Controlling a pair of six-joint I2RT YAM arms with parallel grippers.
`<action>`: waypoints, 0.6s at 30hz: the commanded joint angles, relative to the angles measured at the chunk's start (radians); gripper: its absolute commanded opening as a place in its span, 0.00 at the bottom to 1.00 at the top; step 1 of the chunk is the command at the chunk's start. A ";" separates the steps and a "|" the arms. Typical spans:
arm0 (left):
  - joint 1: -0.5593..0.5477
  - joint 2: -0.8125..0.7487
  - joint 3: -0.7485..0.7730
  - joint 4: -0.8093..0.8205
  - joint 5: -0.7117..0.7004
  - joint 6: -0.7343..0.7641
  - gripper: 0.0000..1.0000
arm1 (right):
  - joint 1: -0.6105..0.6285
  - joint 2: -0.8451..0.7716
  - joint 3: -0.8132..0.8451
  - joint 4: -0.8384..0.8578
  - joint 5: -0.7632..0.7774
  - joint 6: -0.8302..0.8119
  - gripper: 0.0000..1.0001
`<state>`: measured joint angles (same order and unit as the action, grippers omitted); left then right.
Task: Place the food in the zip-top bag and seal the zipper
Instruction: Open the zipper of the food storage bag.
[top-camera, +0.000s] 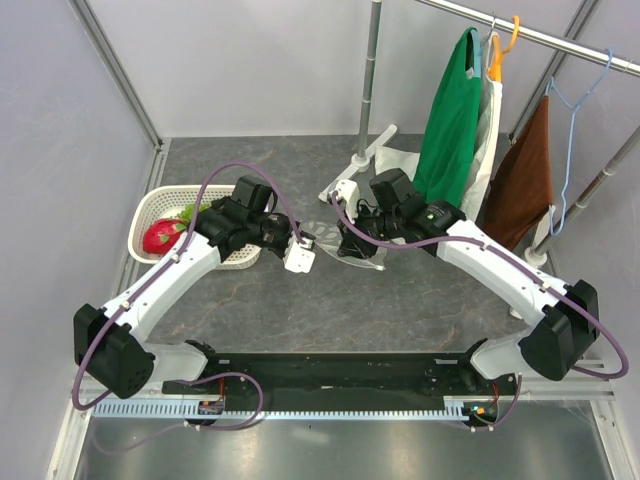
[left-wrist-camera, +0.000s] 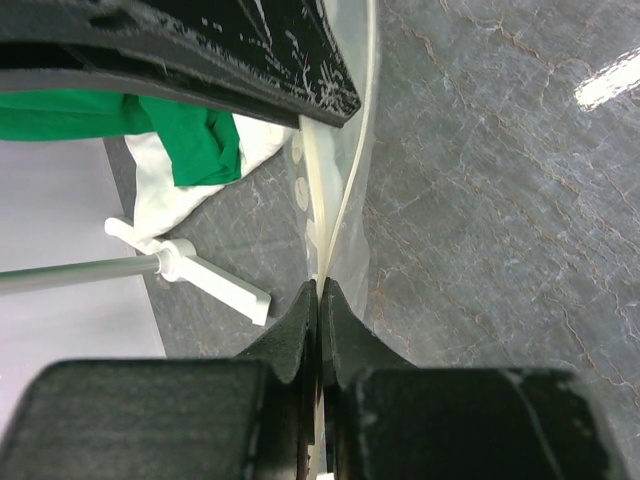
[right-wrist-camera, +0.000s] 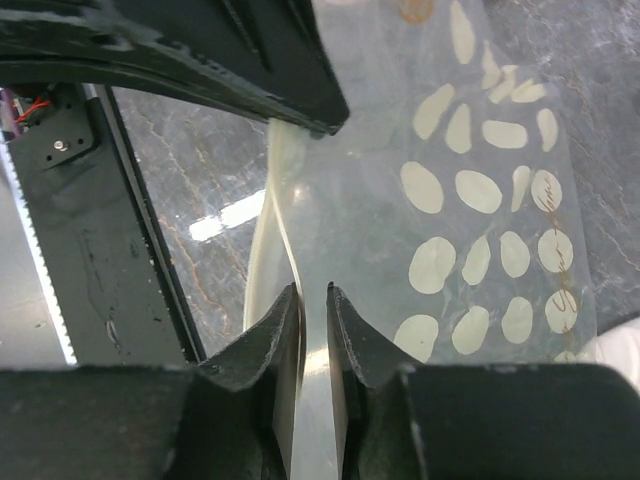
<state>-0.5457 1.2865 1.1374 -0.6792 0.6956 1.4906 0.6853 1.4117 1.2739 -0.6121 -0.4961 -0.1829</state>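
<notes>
- The left gripper (left-wrist-camera: 318, 300), black and two-fingered, sits nearest the lens in its wrist view. Its jaws are pressed fully together on the upper edge of the clear, flexible zip-top bag (right-wrist-camera: 480, 250) printed with rows of white polka dots.
- The pale zipper (left-wrist-camera: 318, 190) strip rises out of that pinch and runs straight away from the fingers, so the bag's long edge lies in line with this hand.
- The right gripper (right-wrist-camera: 313, 300) straddles the same edge further along. Its jaws stand almost together with a thin slit between them, and the film passes through the slit. I cannot tell whether they press on it.
- From above, the bag hangs between the two grippers at mid-table, its long axis running across from one hand to the other over the grey stone-patterned table (top-camera: 330, 320).
- The food is not in the bag. A red toy fruit (top-camera: 160, 236) and a green piece (top-camera: 190, 212) lie in the white perforated plastic basket (top-camera: 150, 200), at the left.
- That basket lies just beside the left arm's wrist, well apart from the right gripper. The left arm is much nearer, but it is the one holding the bag.
- As I judge it, the right arm would have to cross the bag and the left arm to reach the basket.
- Behind the bag are a white rack foot (left-wrist-camera: 200, 278), a hanging green garment (top-camera: 450, 110) and a brown cloth (top-camera: 525, 180), close enough to brush the right arm.
</notes>
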 joint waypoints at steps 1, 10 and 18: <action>-0.003 -0.032 0.008 0.013 0.068 -0.003 0.02 | 0.007 0.010 0.022 0.035 0.059 -0.006 0.23; -0.003 -0.016 0.018 0.012 0.087 -0.038 0.02 | 0.031 0.046 0.047 0.069 0.083 0.022 0.21; 0.185 -0.058 0.050 0.245 0.067 -0.926 0.87 | -0.006 -0.022 0.002 0.098 0.286 0.216 0.00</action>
<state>-0.5014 1.2846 1.1484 -0.6163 0.7284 1.1416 0.7074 1.4559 1.2797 -0.5735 -0.3317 -0.0959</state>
